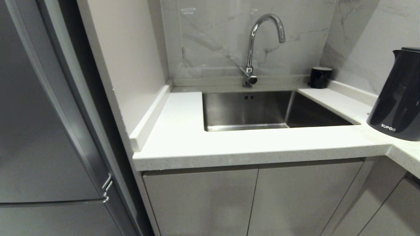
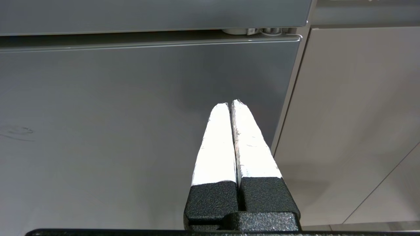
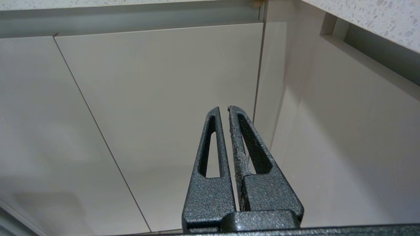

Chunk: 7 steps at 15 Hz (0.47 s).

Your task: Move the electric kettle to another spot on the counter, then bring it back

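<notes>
Head view: kettle point(image 1: 398, 95), black, upright, long axis vertical, stands on the tabletop point(image 1: 183, 137) at the far right of the frame, partly cut by the edge, spout toward the sink point(image 1: 246, 111), handle not visible. A small black cup point(image 1: 320, 77) sits well apart behind it in the corner; the tap point(image 1: 259, 46) rises behind the sink. Neither arm shows here. Left wrist view: left hand point(image 2: 229, 104), white-padded fingers pressed together, holding nothing, hangs low before a grey appliance door point(image 2: 131, 114), below tabletop level; kettle not in view. Right wrist view: right hand point(image 3: 223, 108), black slotted fingers all but closed with only a hairline gap, empty, hangs before pale cabinet doors point(image 3: 157, 98) under the speckled tabletop edge point(image 3: 387, 19); kettle not in view. Judgement: the kettle lies above and to the robot's right of both hands, so the right hand is likely the nearer one, and must rise to reach it.
</notes>
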{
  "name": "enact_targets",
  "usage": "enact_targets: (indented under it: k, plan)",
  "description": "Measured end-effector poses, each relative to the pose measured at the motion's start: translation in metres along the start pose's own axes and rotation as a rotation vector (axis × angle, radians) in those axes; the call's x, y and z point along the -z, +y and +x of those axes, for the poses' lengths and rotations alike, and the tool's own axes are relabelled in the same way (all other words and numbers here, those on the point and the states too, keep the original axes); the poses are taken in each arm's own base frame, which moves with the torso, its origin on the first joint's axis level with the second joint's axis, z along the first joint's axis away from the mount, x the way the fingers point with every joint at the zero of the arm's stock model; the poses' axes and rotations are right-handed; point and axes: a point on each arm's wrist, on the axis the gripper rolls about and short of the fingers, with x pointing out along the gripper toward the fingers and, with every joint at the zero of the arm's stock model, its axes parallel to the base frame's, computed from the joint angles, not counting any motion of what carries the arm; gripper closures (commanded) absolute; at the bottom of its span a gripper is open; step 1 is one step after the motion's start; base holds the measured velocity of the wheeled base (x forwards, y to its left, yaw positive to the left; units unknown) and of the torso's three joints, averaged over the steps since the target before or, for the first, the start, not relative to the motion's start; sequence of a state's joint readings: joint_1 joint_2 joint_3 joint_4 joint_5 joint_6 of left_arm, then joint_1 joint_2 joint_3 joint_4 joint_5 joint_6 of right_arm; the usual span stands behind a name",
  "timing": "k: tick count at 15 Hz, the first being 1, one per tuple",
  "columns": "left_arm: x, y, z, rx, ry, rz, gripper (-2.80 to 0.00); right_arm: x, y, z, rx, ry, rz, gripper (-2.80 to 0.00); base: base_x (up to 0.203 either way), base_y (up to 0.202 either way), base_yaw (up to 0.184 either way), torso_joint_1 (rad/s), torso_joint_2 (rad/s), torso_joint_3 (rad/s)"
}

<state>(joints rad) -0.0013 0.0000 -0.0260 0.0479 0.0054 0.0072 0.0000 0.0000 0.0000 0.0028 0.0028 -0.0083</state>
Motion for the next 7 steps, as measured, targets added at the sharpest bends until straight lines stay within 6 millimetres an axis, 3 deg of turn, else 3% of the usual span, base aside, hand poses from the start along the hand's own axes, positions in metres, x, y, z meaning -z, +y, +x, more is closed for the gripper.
enact_targets:
  k: [7]
  plan:
    - [0.0000,0.0000,0.0000,0.000,0.000,0.000,0.00,0.0000,0.0000,0.0000,0.000,0.000,0.005,0.00,0.000,0.000,0.000,0.000,0.00,0.000]
